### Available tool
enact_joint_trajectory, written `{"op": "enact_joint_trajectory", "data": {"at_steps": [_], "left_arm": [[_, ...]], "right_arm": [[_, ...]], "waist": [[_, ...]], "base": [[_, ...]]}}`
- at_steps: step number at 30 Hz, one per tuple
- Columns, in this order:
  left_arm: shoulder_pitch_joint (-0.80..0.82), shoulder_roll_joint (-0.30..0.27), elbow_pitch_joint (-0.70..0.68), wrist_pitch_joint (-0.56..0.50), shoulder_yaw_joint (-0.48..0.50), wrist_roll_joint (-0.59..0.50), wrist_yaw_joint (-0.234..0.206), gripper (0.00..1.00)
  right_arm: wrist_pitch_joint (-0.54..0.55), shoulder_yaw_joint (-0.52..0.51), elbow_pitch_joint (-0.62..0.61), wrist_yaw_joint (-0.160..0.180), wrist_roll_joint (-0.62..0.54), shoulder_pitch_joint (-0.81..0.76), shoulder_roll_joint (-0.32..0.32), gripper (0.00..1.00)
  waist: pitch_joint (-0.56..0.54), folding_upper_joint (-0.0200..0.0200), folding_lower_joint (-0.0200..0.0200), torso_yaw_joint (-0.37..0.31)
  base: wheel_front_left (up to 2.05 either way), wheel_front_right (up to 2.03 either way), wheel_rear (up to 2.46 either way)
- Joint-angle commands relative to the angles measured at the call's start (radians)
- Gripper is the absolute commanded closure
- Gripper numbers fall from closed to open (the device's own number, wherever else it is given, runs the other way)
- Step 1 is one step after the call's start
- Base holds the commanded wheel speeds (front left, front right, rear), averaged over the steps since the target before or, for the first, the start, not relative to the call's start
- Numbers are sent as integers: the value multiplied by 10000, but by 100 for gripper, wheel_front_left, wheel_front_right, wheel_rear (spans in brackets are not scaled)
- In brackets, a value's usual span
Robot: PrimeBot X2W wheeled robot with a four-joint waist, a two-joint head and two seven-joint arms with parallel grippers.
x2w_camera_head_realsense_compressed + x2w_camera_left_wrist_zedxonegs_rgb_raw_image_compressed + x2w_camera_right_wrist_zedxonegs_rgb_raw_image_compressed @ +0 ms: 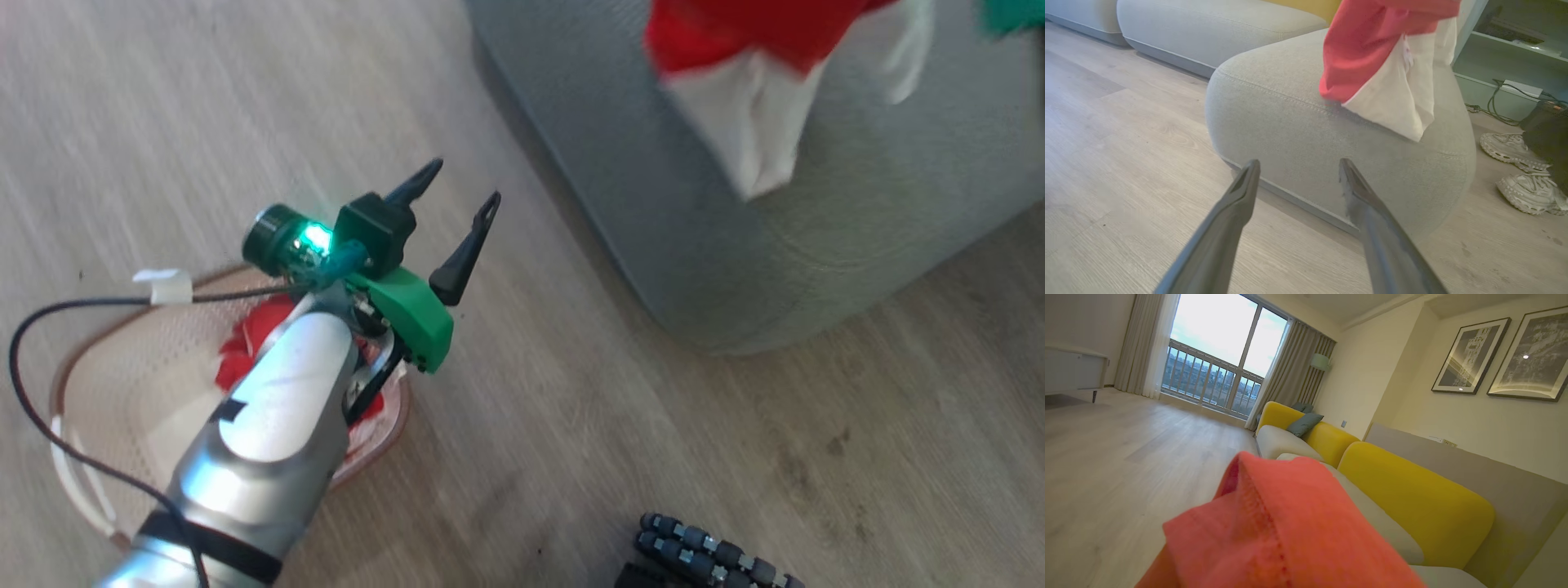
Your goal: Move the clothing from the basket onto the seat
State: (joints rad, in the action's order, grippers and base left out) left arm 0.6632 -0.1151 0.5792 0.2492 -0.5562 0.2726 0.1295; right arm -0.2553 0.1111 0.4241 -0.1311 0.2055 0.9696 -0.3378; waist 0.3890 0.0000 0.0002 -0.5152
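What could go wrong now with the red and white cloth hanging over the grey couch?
1. The red and white cloth hangs near the rounded corner of the seat; let go here, it might slide onto the floor.
2. More red clothing lies in the basket under the left arm, whose black cable loops across it and might snag when the open left pincer reaches in.

Left arm: silver forearm [277,400], black band [208,549]; green bracket [412,314]; black camera pod [277,237], green light; black cable [24,392], white tag [163,286]; left gripper [463,184], two dark tapered fingers [465,257].
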Motion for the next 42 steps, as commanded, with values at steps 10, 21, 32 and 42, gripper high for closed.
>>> {"op": "enact_joint_trajectory", "data": {"at_steps": [10,21,32,42], "left_arm": [[899,-505,-461,126,-126,19,11,0],[926,-683,-699,126,-183,-3,11,0],[769,-742,-809,126,-74,-21,11,0],[555,-852,-557,126,14,-13,11,0]], "right_arm": [[-34,-1153,1335,4,-820,2625,-1698,100],[629,-4224,2909,4,-2041,4436,-3086,100],[1288,-8091,4226,4,-3327,2990,-3069,100],[1288,-9494,6465,4,-3613,1308,-2206,97]], "waist": [[1685,0,-2,1438],[2947,0,-2,2577],[3537,0,-2,3178],[3435,0,-2,3066]], "base": [[0,0,0],[0,0,0],[0,0,0],[0,0,0]]}}
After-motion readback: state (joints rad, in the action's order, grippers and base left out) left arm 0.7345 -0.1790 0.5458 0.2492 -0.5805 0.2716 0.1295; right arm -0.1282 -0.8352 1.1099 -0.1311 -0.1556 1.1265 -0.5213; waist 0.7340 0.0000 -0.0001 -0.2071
